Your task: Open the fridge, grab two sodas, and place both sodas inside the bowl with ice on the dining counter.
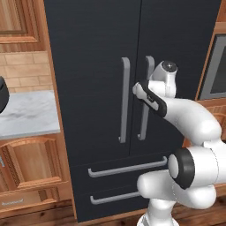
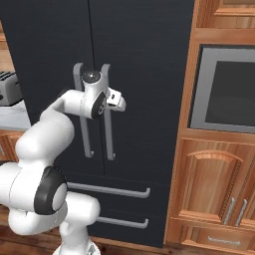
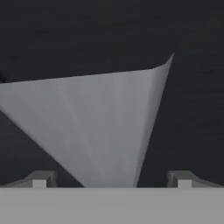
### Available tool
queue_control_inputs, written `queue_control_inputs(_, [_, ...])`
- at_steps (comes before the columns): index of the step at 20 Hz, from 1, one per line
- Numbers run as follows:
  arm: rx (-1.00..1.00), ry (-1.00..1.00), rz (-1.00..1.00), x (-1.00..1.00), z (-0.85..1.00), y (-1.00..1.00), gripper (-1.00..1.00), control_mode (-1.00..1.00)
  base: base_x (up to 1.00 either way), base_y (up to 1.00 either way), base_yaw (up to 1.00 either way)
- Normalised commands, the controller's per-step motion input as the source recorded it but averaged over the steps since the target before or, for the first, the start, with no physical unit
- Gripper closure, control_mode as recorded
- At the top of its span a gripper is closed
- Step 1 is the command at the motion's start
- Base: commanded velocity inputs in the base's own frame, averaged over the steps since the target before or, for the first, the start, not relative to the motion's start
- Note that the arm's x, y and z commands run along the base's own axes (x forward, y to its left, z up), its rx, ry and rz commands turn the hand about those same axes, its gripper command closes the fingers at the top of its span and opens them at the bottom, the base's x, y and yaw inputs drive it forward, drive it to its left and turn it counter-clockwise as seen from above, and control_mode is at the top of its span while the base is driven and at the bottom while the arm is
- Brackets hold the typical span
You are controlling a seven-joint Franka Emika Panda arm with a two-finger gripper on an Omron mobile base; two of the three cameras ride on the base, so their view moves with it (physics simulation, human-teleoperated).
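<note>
The fridge [image 1: 97,53] is a tall dark cabinet with both doors shut and two grey bar handles side by side. My gripper [image 1: 140,90] is pressed up to the right door's handle [image 1: 145,106], about halfway up the fridge [image 2: 144,60]. Seen from the right, the gripper [image 2: 122,103] sits just beside that handle [image 2: 107,129]. In the hand view the grey handle [image 3: 100,122] runs between my two fingertips [image 3: 41,179], and the gripper [image 3: 111,180] stands open around it. The sodas, the bowl, the ice and the dining counter are out of view.
A marble wall counter [image 1: 26,114] over wooden cabinets lies left of the fridge, with a toaster [image 2: 7,87] on it. A built-in oven [image 2: 224,94] in wooden cabinetry stands to the right. Two fridge drawers with bar handles [image 1: 128,167] lie below the doors.
</note>
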Motion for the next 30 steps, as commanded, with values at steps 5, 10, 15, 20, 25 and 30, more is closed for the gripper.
queue_control_inputs(5, [0.0, 0.0, 0.01, 0.29, -0.19, 0.0, -1.0, -1.0, 0.0, 0.0, 0.0])
queue_control_inputs(10, [0.0, -0.03, 0.02, 0.33, -0.27, 0.0, -1.0, -1.0, 0.0, 0.0, 0.0])
queue_control_inputs(15, [0.0, -0.02, 0.02, 0.4, -0.28, 0.03, 1.0, -1.0, 0.0, 0.0, 0.0])
queue_control_inputs(20, [-0.06, 0.01, -0.01, 0.02, -0.09, 0.09, 1.0, -1.0, 0.0, 0.0, 0.0])
queue_control_inputs(25, [0.0, 0.0, -0.08, -0.65, 0.0, -0.34, 1.0, -1.0, 0.0, 0.0, 0.0])
queue_control_inputs(30, [0.0, -0.03, -0.06, -1.0, 0.0, -0.58, 1.0, -1.0, 0.0, 0.0, 0.0])
